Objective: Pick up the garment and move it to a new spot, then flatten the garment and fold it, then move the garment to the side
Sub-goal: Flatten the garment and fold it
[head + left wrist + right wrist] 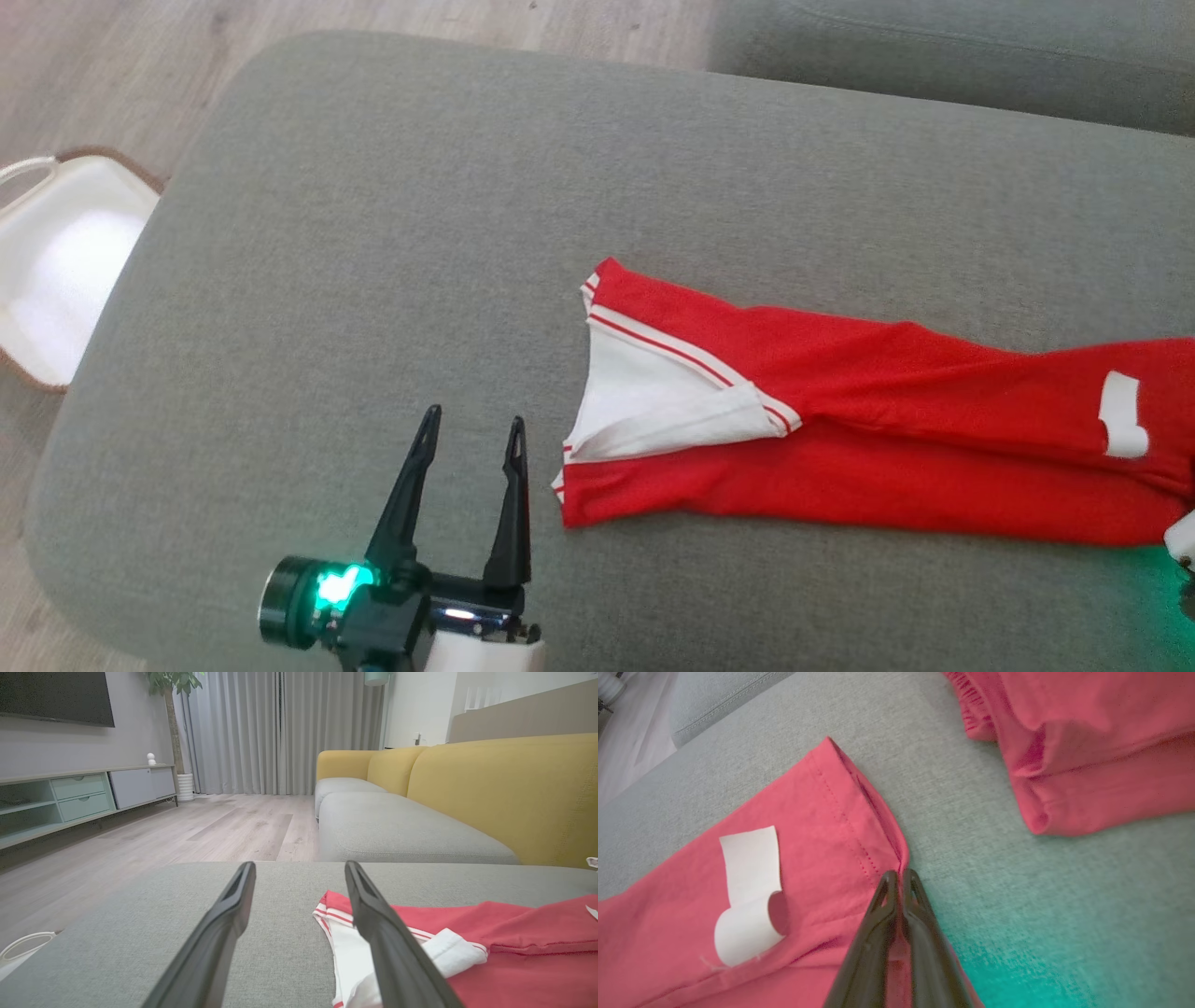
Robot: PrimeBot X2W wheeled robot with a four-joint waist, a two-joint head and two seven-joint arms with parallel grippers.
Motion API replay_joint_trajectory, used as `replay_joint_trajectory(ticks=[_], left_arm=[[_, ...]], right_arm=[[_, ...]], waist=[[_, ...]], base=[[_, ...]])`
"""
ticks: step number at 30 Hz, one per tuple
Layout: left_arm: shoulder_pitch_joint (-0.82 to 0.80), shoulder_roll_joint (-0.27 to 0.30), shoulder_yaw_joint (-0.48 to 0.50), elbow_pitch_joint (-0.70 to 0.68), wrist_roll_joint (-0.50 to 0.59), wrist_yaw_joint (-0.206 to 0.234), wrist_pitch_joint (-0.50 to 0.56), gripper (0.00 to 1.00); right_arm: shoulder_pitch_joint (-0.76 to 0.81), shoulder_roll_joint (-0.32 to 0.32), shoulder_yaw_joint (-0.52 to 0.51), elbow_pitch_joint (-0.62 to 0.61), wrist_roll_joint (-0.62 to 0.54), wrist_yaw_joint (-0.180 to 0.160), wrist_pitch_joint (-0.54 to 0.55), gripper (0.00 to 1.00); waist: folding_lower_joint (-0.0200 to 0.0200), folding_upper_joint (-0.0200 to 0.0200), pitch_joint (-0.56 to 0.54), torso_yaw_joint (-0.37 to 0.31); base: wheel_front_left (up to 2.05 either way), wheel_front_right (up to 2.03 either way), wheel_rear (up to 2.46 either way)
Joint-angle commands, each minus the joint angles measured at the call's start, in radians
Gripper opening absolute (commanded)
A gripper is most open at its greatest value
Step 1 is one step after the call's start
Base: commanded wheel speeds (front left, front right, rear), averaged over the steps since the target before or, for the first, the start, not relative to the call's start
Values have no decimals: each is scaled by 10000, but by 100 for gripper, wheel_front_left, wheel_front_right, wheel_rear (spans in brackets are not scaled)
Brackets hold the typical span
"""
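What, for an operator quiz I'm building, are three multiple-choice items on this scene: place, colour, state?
1. Where does the garment lie?
A. on a table
B. on the grey cushion, right of the left gripper
C. on a chair

2. Its main colour?
A. red
B. blue
C. green

3. How do the jaws of the right gripper stand?
A. wide open
B. shut on the garment's hem
C. shut on nothing

Key: B, the head view shows it spread on the cushion; A, red cloth with white trim; B, the right wrist view shows them pinched together on the hem.
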Motion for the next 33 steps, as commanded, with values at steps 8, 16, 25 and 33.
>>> replay_joint_trajectory(ticks=[8,16,25,33], left_arm=[[185,-311,855,-235,399,-529,-93,100],[399,-507,1229,-171,622,-942,-93,100],[472,-707,1467,-44,742,-1270,-93,100],[454,-880,1532,97,821,-1582,-93,100]], right_arm=[[455,-1039,221,-783,974,-7,-217,0],[703,-380,894,-3221,3122,-7,299,0],[686,962,2240,-5701,3938,-7,817,0],[369,1196,4883,-5791,5158,-7,136,0]], waist=[[0,-1,-247,-731],[0,-1,-414,-1051],[0,-1,-568,-874],[0,-1,-610,-285]], base=[[0,0,0],[0,0,0],[0,0,0],[0,0,0]])
